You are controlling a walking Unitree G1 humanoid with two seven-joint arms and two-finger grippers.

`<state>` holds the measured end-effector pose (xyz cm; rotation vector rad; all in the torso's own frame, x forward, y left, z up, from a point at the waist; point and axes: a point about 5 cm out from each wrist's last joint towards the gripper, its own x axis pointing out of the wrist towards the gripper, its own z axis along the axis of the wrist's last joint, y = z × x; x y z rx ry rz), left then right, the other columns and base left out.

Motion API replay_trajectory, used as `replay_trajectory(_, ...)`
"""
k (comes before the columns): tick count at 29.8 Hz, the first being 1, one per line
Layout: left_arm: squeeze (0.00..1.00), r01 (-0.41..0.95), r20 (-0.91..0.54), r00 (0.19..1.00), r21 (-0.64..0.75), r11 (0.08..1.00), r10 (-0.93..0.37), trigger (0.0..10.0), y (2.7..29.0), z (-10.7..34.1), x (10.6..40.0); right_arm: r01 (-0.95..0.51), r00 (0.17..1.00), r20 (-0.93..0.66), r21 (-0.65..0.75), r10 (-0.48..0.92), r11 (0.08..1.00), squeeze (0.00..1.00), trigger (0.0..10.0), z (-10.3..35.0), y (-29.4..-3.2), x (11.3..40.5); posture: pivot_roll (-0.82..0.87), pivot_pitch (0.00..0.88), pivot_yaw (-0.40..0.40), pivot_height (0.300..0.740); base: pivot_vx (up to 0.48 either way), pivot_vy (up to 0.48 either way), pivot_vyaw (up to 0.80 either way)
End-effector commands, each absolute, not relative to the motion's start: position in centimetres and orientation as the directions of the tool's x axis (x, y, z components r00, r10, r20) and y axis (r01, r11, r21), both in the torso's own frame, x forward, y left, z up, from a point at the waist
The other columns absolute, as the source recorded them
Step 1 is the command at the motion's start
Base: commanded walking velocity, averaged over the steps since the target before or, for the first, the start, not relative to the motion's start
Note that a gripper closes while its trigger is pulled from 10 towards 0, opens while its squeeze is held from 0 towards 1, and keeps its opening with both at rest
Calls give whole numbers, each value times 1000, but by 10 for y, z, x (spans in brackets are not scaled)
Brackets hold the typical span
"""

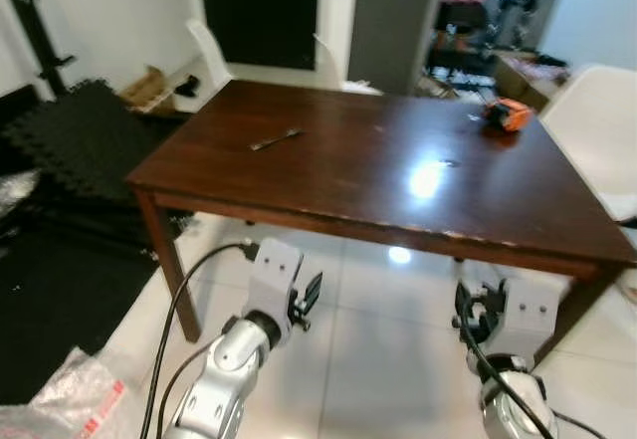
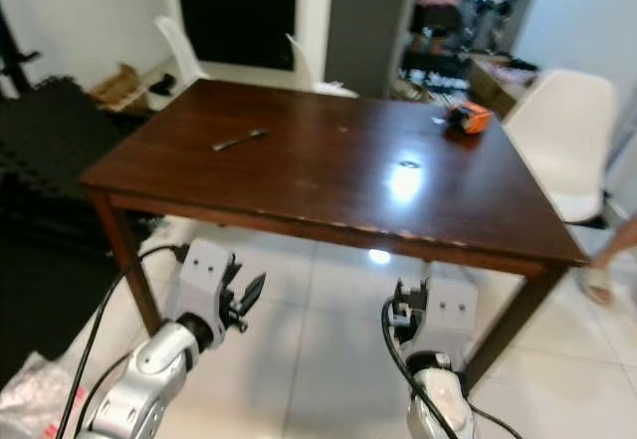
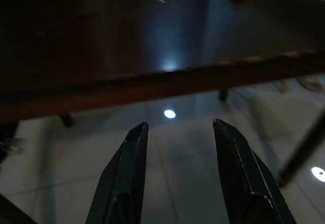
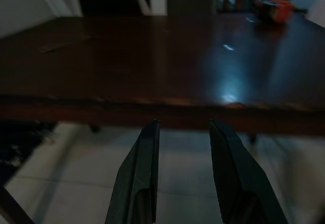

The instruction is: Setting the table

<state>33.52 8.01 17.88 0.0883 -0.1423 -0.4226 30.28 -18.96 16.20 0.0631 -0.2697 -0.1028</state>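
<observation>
While both arms hung low before the table (image 1: 328,175), the left gripper (image 3: 180,148) and right gripper (image 4: 183,142) held fingers apart and empty, ready; a utensil (image 1: 276,139) lay near its far left.

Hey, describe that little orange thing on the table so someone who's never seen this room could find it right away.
Start at the dark wooden table in front of the robot. Go to its far right corner, the one nearest the white chair. The orange object sits there, small, chunky, with black parts; the only other item on the table is a thin metal utensil far off toward the left side.
</observation>
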Motion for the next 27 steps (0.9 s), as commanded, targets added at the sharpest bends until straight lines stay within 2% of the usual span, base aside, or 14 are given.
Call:
replay_trajectory(1, 0, 397, 97, 907, 130, 909, -410, 10000, 83, 172, 334, 96, 966, 231, 86, -114, 992, 0, 10000, 153, -189, 300, -2, 144, 62, 740, 480, 0, 0)
replay_trajectory(19, 0, 408, 98, 902, 132, 903, -421, 10000, 81, 170, 334, 102, 966, 228, 93, -121, 990, 0, 10000, 152, -191, 300, -6, 132, 64, 740, 450, 0, -715)
replay_trajectory(27, 0, 377, 89, 917, 126, 918, -388, 10000, 85, 168, 337, 76, 968, 235, 61, -89, 995, 0, 10000, 155, -187, 302, -5, 130, 65, 740, 420, 0, 0)
